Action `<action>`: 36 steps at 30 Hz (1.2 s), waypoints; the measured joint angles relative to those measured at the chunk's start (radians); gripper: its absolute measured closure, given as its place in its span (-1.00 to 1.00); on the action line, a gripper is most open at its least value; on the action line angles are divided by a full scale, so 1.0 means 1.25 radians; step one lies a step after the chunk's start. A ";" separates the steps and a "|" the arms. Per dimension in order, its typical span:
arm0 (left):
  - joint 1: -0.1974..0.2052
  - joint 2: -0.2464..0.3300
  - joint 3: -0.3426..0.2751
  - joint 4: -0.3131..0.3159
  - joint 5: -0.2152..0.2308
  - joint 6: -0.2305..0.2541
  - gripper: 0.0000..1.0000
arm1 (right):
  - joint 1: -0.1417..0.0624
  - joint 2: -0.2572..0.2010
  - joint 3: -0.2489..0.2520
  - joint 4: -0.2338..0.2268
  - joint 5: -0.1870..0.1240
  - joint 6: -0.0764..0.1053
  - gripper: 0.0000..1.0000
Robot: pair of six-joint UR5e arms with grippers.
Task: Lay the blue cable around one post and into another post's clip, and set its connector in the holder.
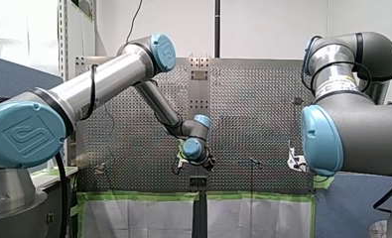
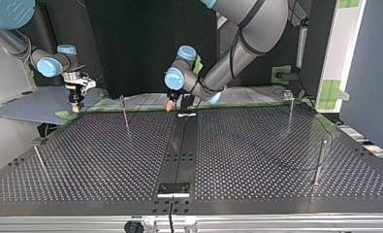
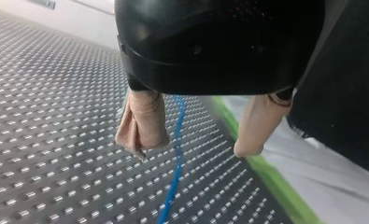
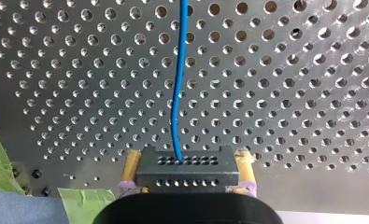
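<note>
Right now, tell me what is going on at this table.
My right gripper is shut on the dark connector, and the blue cable runs from it out over the perforated table. My left gripper is open, the cable passing between its beige fingers, ungripped. The connector is not yet set down.

The blue joint cap [image 1: 22,134] on my left arm [image 1: 109,74] bears a raised logo (stylised UR).

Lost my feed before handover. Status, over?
Left gripper open, blue cable passing between its fingers. Right gripper shut on connector. Nothing seen in the way.
</note>
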 joint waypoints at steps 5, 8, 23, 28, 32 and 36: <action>0.002 0.008 -0.003 -0.001 -0.009 0.011 -1.00 | 0.000 0.001 0.000 0.000 0.000 0.000 1.00; 0.002 0.009 -0.007 0.000 -0.007 0.023 -1.00 | 0.000 0.001 0.000 0.000 0.000 0.000 1.00; -0.015 0.009 -0.012 0.027 0.013 0.036 -1.00 | 0.000 0.004 0.000 -0.007 -0.005 0.003 1.00; -0.021 0.009 -0.013 0.043 0.013 0.036 -1.00 | -0.001 0.006 0.000 -0.010 -0.009 0.008 1.00; -0.026 0.010 -0.013 0.052 0.013 0.036 -1.00 | 0.000 0.006 0.000 -0.009 -0.009 0.008 1.00; -0.029 0.018 -0.019 0.062 0.010 0.036 -1.00 | 0.000 0.007 0.000 -0.009 -0.009 0.008 1.00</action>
